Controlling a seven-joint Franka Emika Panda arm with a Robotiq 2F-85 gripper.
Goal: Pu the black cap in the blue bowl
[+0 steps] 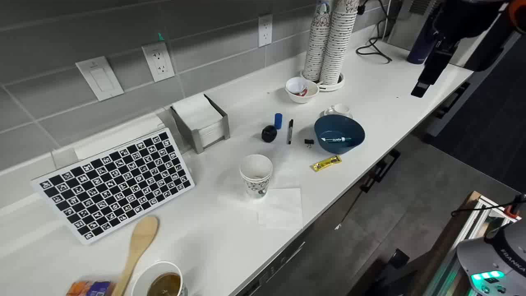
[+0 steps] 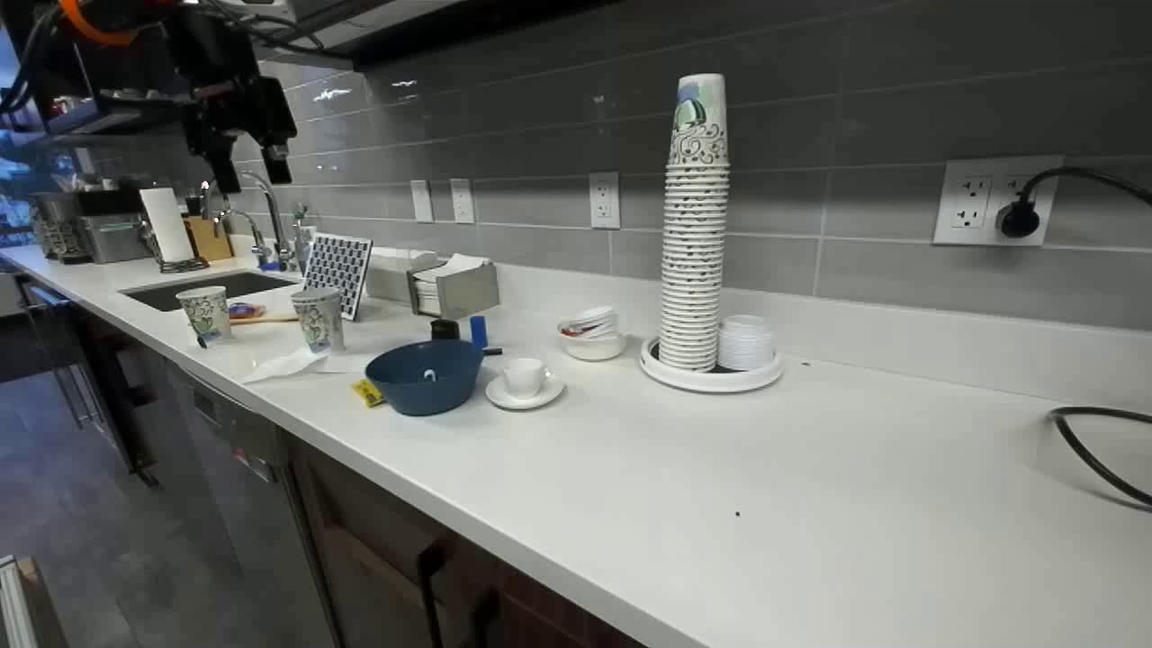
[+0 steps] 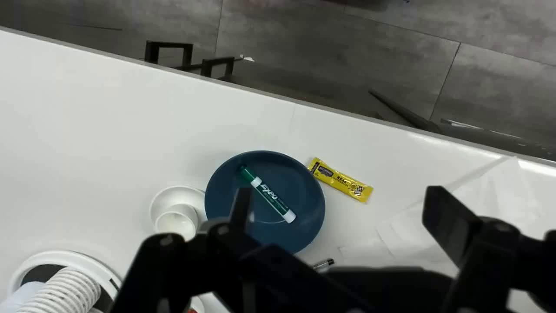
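Squat, round black cap point(image 1: 269, 134): rests on the smooth white countertop point(image 1: 222, 246), just beside an upright blue cylinder point(image 1: 278, 121) and outside the round, shallow, dark blue bowl point(image 1: 357, 131).
Cap's axis: about as wide as it is tall in an exterior view, so a long axis cannot be told; which way it faces cannot be told either.
Slim black pen point(image 1: 290, 131): lies flat between cap and bowl, its long axis nearly vertical in an exterior view.
Bowl's contents: a green-and-white marker point(image 3: 269, 195), its white end pointing to the lower right in the wrist view, its green end to the upper left.
Flat yellow packet point(image 3: 341, 180): on the countertop, just beside the bowl.
Dark robot arm point(image 1: 464, 24): enters at the upper right corner in an exterior view, carrying the black two-finger gripper point(image 2: 255, 183) high above the countertop, tips pointing downward.
Fingers point(image 3: 447, 221): spread wide, gripping nothing; in the wrist view one tip overlaps the bowl, and the other shows right of the packet.
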